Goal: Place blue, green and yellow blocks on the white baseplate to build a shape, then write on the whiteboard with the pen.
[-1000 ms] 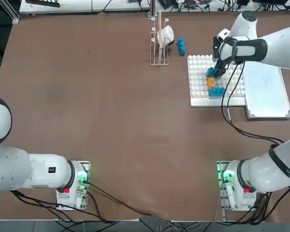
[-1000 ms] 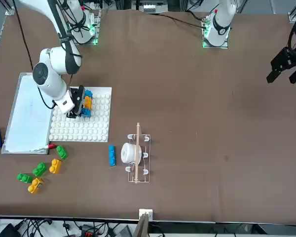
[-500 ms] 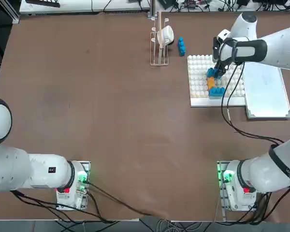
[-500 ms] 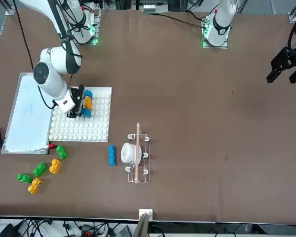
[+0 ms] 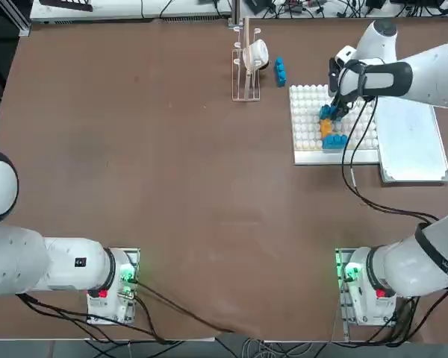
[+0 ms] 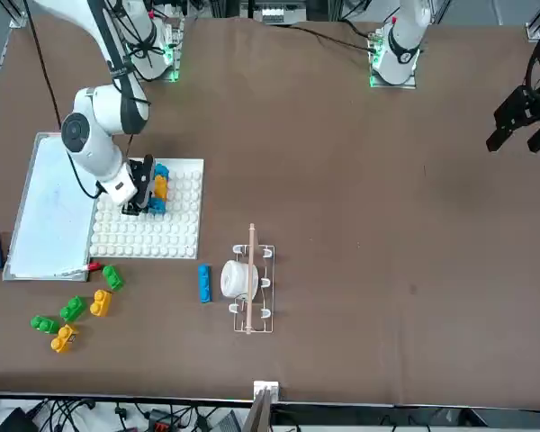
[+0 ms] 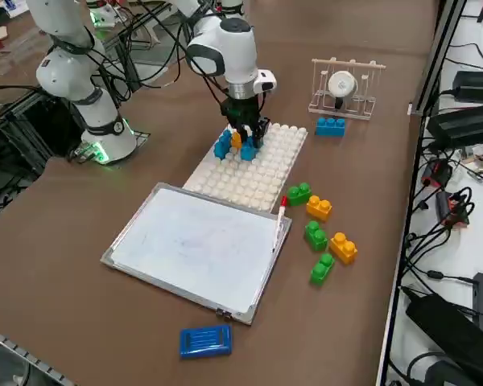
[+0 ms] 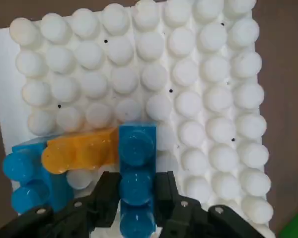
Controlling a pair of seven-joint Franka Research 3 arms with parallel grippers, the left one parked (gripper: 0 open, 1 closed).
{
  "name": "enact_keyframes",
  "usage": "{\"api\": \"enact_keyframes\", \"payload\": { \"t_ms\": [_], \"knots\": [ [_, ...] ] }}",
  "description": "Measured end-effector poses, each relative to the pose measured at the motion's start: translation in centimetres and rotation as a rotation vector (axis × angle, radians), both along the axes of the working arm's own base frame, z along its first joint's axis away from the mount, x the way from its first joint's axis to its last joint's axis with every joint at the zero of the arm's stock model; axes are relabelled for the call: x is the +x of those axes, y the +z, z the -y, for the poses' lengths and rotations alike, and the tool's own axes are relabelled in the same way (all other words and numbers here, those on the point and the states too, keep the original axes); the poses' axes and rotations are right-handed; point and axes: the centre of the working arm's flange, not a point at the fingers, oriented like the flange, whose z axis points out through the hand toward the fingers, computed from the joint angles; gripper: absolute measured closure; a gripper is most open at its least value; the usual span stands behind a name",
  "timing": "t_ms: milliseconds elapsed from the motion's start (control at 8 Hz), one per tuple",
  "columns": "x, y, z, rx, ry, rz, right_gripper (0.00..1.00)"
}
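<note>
Gripping a blue block between its two black fingers, the right gripper stands over the white baseplate, the brick set upright on the studs beside a yellow-orange block and another blue block. Nearer the right side camera, the whiteboard lies flat just beside the baseplate, the pen along its edge (red end toward the plate), with loose green blocks and yellow blocks scattered close by. Farther off, a lone blue block sits near a small wire rack at the table's far side.
</note>
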Motion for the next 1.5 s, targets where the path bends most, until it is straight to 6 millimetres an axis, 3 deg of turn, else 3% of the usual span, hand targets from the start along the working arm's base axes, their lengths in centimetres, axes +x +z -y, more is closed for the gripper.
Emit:
{"api": "enact_keyframes", "payload": {
  "t_ms": [1500],
  "knots": [
    [-0.35, -0.04, 0.06, -0.001, 0.018, -0.016, 0.62]
  ]
}}
